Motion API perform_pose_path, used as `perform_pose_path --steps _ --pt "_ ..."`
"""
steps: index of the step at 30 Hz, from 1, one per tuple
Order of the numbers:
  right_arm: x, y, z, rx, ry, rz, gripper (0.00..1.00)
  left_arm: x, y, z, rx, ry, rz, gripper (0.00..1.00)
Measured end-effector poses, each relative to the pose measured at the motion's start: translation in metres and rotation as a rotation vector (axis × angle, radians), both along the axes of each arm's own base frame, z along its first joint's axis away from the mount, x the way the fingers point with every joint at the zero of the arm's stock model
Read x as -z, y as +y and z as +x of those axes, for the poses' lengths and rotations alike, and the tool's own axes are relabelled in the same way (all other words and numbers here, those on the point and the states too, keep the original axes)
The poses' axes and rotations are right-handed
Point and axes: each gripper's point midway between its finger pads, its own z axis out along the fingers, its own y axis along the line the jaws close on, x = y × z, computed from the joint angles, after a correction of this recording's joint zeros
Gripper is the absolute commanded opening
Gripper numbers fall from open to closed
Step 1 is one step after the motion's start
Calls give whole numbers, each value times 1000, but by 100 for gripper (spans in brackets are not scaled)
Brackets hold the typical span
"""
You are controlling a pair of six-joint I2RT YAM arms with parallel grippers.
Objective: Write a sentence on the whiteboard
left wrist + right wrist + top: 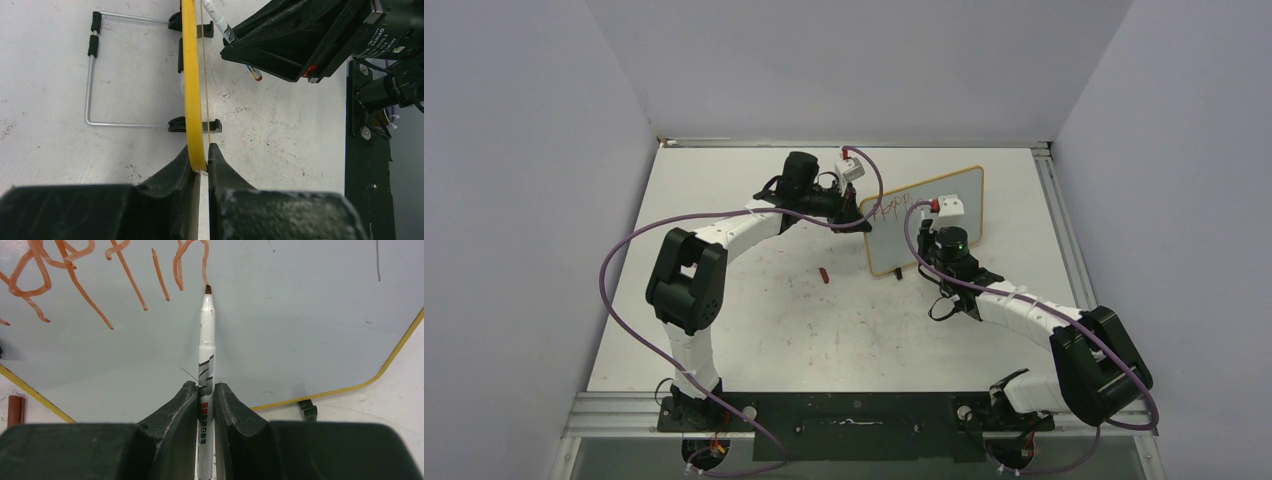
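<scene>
"Whiteboard [909, 240], the small white one with the light wooden frame: which jaws have it?"

"The left gripper [201, 154]. Its two black fingers are pressed onto the frame's edge from both sides, pinching it."

"And the right gripper [206, 390]?"

"Closed around the barrel of a white marker with a dark red tip [207, 340]. The tip touches the board's face, right at the lower end of the last red stroke."

"How much of the sentence [75, 280] is on the whiteboard?"

"A few thin red handwritten letters near its upper left corner. I cannot read them."

"Where is the whiteboard itself?"

"Standing on its small black feet on the white table [774, 320], between the two grippers. A bent silver wire stand [90, 75] lies behind it."

"Anything else near it?"

"A small red marker cap [824, 274] on the table, just beside its lower left corner."
</scene>
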Motion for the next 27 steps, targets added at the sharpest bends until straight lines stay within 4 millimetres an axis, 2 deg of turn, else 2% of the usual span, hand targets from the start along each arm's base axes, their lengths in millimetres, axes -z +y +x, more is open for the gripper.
perform_pose_path --steps 4,11,17,27 --pt "-2 -2 -3 1 2 -3 5 0 0 -1 6 -3 0 0" --pt "-21 -14 -1 30 -42 20 5 0 0 -1 10 -7 0 0" --pt "-16 -23 1 34 -32 31 5 0 0 -1 10 -7 1 0" --pt "-18 -16 1 -21 -39 64 5 0 0 -1 11 -8 2 0"
